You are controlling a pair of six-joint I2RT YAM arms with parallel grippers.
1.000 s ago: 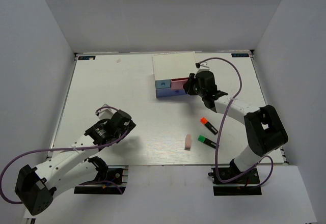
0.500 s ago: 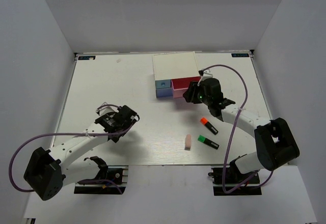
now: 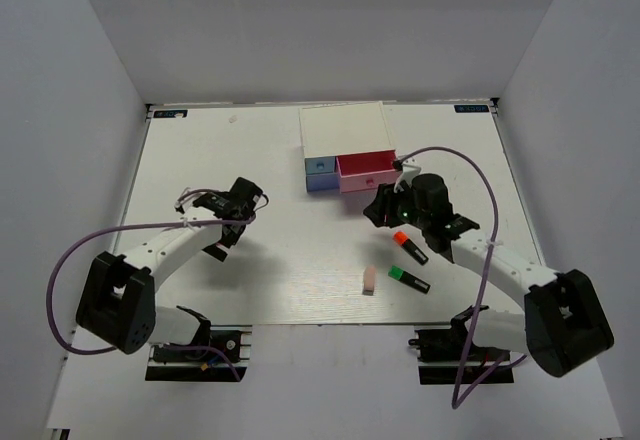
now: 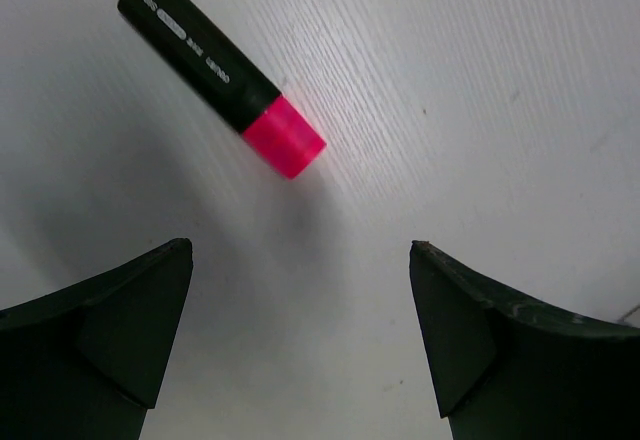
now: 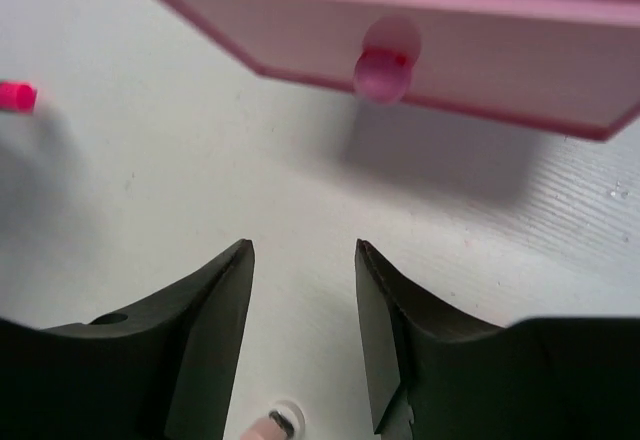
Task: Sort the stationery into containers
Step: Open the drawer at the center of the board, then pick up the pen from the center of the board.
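- The left gripper [image 4: 298, 270] is spread wide and empty, hovering over bare table on the left side.
- The pink-capped highlighter [image 4: 222, 72] lies flat and slantwise just ahead of those fingers, not between them. It looks light, rigid and smooth-sided, so it would likely roll or squirt out of a skewed pinch. The best hold is across the middle of the black barrel, with the jaws square to its length.
- The white-topped box [image 3: 343, 128] sits at the far middle of the table. Its light blue drawer [image 3: 320, 165] is shut, and its pink drawer [image 3: 365, 172] stands open beside it.
- The pinkish-beige eraser [image 3: 369, 279] rests near the front edge. It is small and probably slightly soft and grippy.
- The right gripper [image 5: 303, 260] is parted, holds nothing and faces the pink drawer's knob [image 5: 383, 73] without touching it.
- The orange-red-capped highlighter [image 3: 409, 247] and the green-capped highlighter [image 3: 408, 280] lie apart beside the right arm.
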